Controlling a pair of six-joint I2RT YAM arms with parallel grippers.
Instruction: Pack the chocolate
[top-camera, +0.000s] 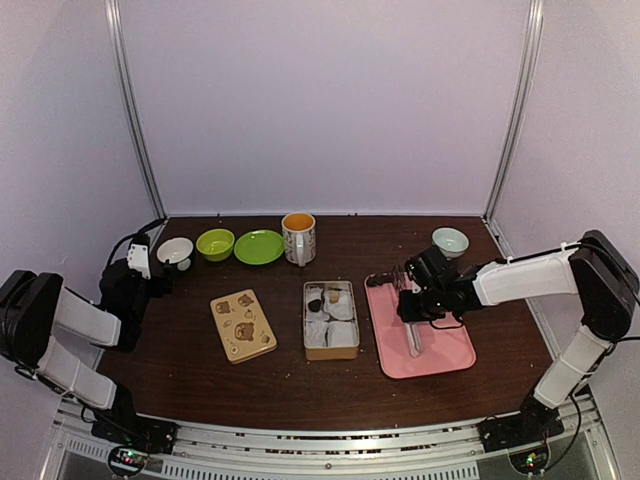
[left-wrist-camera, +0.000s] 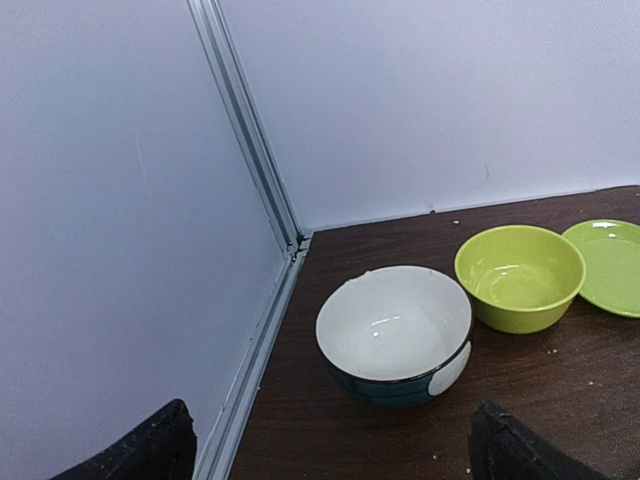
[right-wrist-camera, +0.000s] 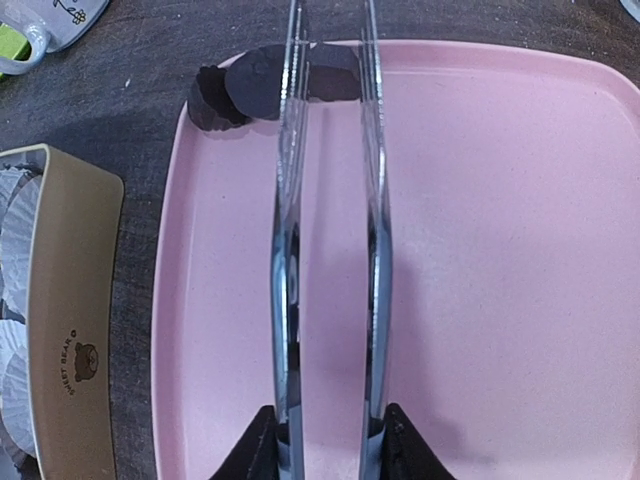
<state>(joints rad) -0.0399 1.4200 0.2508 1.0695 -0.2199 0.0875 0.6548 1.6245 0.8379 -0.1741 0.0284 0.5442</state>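
Your right hand (right-wrist-camera: 330, 446) grips the metal tongs (right-wrist-camera: 289, 250) over the pink tray (right-wrist-camera: 500, 250), tips by the chocolate (right-wrist-camera: 248, 86); your left hand (left-wrist-camera: 330, 452) stands open near the white bowl (left-wrist-camera: 392, 322).

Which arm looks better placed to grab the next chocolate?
Right. The right gripper clamps the tongs, which pass over the chocolate on the pink tray; the left gripper hangs open by the white bowl, far off.

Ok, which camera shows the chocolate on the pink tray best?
Right wrist: the chocolate sits close up at the far corner of the pink tray, partly behind the tongs. Top external shows only dark specks there. Left wrist shows none of it.
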